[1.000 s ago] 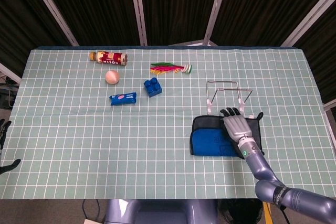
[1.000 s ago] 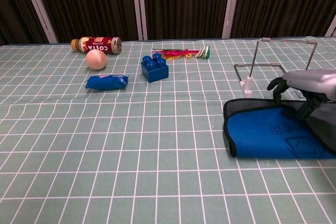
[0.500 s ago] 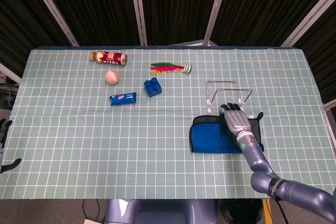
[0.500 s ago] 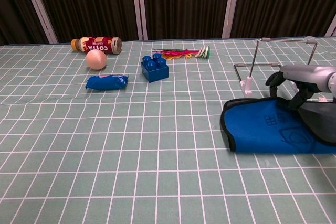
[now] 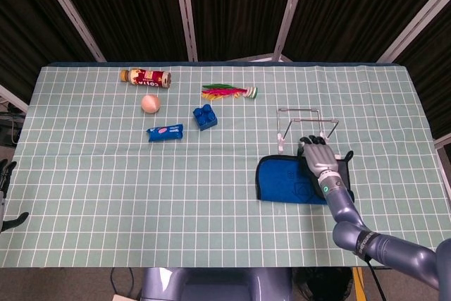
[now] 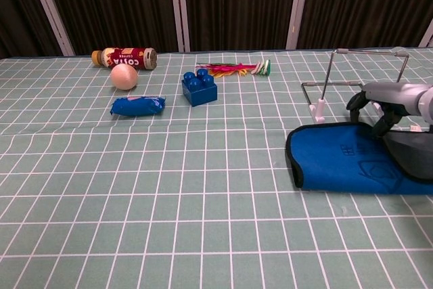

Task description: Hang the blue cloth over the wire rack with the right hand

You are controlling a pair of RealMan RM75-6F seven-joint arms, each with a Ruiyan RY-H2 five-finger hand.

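Blue cloth (image 5: 285, 180) lay flat just in front of the wire rack (image 5: 304, 124). Right hand (image 5: 318, 159) rested on its far edge; both views showed fingers (image 6: 359, 102) curled downward there. Grasp indeterminate.

Wire rack (image 5: 307, 126) just beyond right hand (image 5: 319, 163); bare table (image 5: 211, 181) leftward.

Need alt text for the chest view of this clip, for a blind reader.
The right robot hand rests on the far edge of a blue cloth lying flat on the checked tablecloth, just in front of the wire rack. A blue block, ball and tube sit far left.
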